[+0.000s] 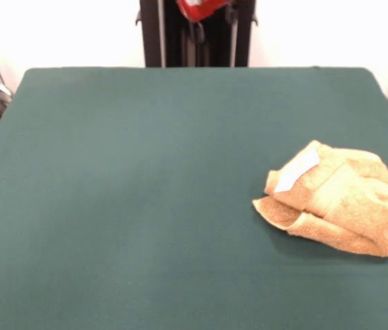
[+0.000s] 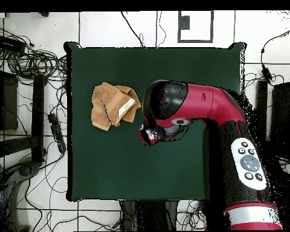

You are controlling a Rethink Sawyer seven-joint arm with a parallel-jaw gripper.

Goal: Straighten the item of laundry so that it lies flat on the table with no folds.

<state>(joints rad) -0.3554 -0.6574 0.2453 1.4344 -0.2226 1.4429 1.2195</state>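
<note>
The golden-orange terry towel lies bunched in a folded heap on the dark green table, near the right edge in the front view. Its white label faces up on the left fold. In the overhead view the towel sits at the table's upper left, with the label on its right side. The red and black arm bends over the table, and my gripper hangs just right of and below the towel, apart from it. The front view shows only a red part of the arm and my gripper's dark fingers at the top edge.
The black pedestal stands at the table's far side. Cables and dark equipment lie on the floor left of the table in the overhead view, and more cables lie on the right.
</note>
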